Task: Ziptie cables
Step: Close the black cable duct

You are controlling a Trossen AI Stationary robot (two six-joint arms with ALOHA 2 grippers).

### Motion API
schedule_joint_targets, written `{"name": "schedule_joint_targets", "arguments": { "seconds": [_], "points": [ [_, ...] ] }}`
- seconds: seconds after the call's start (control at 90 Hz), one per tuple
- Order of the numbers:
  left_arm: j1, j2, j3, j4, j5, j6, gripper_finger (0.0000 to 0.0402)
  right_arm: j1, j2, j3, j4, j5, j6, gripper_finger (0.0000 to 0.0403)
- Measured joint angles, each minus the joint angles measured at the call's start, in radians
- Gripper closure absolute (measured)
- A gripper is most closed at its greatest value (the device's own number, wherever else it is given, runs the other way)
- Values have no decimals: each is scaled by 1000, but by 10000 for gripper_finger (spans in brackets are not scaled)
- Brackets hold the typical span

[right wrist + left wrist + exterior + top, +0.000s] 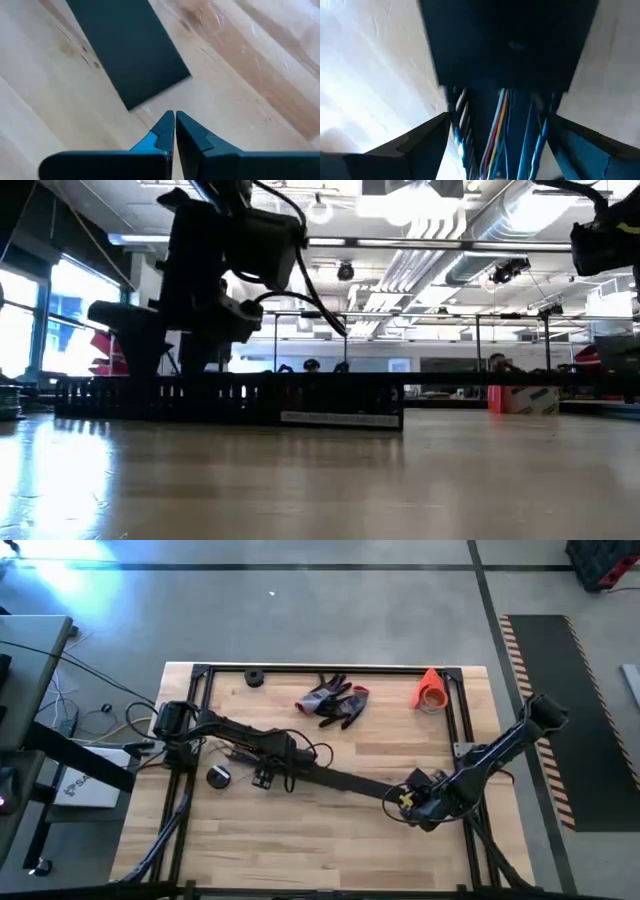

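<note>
The left gripper is working low over the near end of the long black slotted strip. In its wrist view the fingers are standing wide to either side of the strip, with thin coloured cables running down along it between them. The right gripper is waiting at the strip's other end, fingertips pressed together on nothing, hovering just past the strip's end. The grey-and-red gloves are lying well beyond the strip. No ziptie is showing, so the tying looks barely begun; bundling and cinching are left
</note>
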Motion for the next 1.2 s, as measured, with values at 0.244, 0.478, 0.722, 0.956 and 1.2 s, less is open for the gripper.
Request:
{"name": "schedule_joint_targets", "arguments": {
  "seconds": [0.244, 0.478, 0.722, 0.956, 1.2],
  "points": [
    [-30, 0, 0, 102, -2, -4, 138, 0, 0, -2, -65, -96, 123, 403],
    [-65, 0, 1, 175, -14, -6, 164, -10, 0, -2, 30, -19, 107, 403],
    [-89, 2, 62, 324, -39, 4, 166, -108, 2, 2, 119, 137, -5, 403],
    [-88, -1, 107, 332, -27, -6, 166, -118, -5, 45, 89, 101, -98, 403],
    [-88, 1, 92, 285, -12, -8, 166, -5, -6, 96, -205, -175, 166, 403]
  ]
}}
